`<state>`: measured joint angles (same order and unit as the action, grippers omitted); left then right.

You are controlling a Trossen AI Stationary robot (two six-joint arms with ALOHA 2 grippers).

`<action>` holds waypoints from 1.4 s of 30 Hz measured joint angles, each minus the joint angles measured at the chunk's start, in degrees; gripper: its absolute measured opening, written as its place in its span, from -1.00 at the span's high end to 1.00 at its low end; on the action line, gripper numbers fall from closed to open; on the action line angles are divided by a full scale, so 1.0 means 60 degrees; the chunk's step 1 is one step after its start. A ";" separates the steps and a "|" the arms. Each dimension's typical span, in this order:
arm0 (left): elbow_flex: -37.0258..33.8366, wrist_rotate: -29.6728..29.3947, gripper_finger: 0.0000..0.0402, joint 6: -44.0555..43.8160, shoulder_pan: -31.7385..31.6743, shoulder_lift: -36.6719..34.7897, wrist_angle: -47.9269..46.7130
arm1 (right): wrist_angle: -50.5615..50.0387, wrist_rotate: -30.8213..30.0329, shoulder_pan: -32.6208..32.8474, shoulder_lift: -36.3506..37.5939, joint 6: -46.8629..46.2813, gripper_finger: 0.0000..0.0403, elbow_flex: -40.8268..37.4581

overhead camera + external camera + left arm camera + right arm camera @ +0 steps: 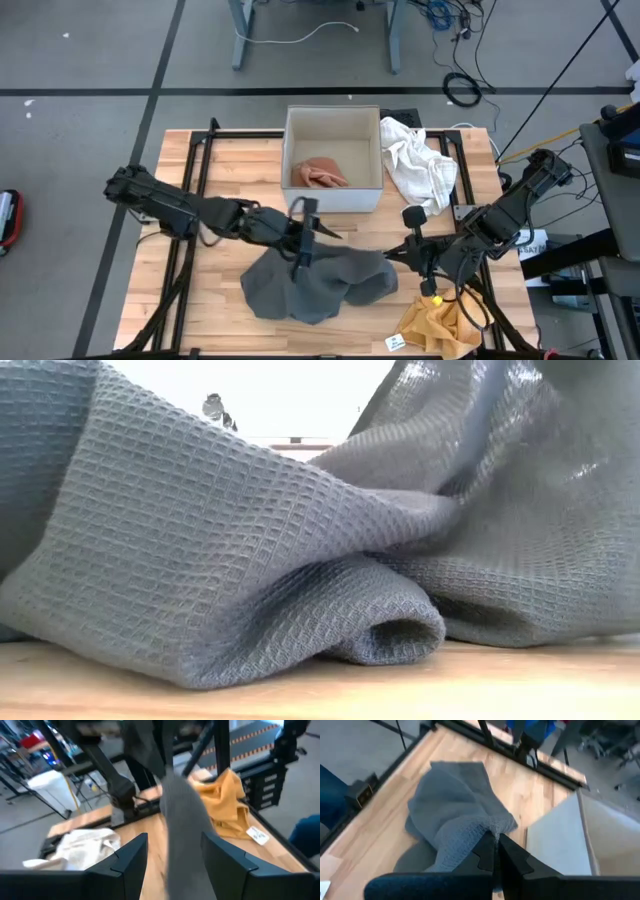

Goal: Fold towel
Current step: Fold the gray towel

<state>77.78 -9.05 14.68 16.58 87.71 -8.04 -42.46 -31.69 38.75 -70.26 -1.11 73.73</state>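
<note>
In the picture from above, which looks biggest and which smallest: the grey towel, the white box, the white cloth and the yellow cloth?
1. Grey towel
2. White box, nearly as big, so it's close
3. White cloth
4. Yellow cloth, partly cut off at the picture's edge

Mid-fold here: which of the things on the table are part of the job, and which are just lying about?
In the job:
- grey waffle towel, rumpled at the table's front
- left gripper, open around a raised strip of it
- right gripper, shut on its edge

Lying about:
- white box with a pink cloth inside
- white cloth beside the box
- yellow cloth at the front right corner
</note>
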 joint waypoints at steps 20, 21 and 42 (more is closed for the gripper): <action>0.0000 0.2100 0.05 -0.0713 -0.0984 0.0971 0.0807 | 0.1601 0.1373 -0.1673 -0.1319 0.2023 1.00 0.0000; 0.0000 0.1975 0.05 -0.0771 -0.0984 0.0971 0.0607 | 0.1677 0.1370 -0.1719 -0.1328 0.2127 1.00 0.0000; -0.0004 0.2844 0.38 -0.1075 -0.1060 0.0971 0.0202 | 0.2195 0.1345 -0.2098 -0.1330 0.2407 1.00 0.0000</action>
<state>77.76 8.01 8.23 10.22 93.54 -6.83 -29.29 -23.62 26.16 -78.24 13.33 73.73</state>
